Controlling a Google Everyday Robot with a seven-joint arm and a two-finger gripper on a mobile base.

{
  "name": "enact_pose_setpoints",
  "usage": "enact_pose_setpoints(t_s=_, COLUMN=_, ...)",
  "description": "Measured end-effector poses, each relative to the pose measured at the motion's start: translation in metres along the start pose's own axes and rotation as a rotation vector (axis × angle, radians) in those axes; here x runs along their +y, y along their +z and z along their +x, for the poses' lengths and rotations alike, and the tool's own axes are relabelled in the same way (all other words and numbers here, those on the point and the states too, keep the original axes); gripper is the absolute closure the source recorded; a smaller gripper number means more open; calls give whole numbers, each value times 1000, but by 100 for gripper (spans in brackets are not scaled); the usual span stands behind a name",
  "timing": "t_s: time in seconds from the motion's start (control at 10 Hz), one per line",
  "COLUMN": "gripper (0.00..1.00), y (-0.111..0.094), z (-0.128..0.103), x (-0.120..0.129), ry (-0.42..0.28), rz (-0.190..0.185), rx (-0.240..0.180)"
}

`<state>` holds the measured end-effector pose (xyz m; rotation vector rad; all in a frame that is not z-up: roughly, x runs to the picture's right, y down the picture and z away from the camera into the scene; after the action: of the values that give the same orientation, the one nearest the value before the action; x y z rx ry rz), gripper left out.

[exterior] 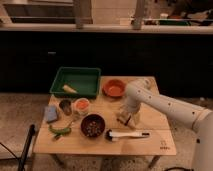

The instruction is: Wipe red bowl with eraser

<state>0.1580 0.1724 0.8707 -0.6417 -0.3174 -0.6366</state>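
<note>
The red bowl [114, 88] is shallow, orange-red and sits empty at the back of the wooden table [155, 142], just right of the green tray. My gripper [125, 117] points down at the table in front of the bowl, about a bowl's width nearer the camera. A small tan block, the eraser [121, 120], shows at the gripper's tip. I cannot tell whether the gripper holds it. The white arm [165, 105] reaches in from the right.
A green tray [76, 81] holds a tan object at back left. A dark bowl with speckled contents [92, 125], a white cup with orange inside [81, 105], a metal cup [65, 106], a blue-grey sponge [51, 114], a green item [60, 130] and a long white-and-black tool [127, 134] lie around.
</note>
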Motion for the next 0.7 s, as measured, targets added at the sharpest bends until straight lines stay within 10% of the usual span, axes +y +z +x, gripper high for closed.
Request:
enact_pose_setpoints(t_s=0.4, gripper=21, y=6, z=7, x=2, ry=19, rz=-3, rx=-2)
enact_pose_setpoints(t_s=0.7, gripper=49, y=9, z=6, x=2, ry=13, rz=-6, rx=-7)
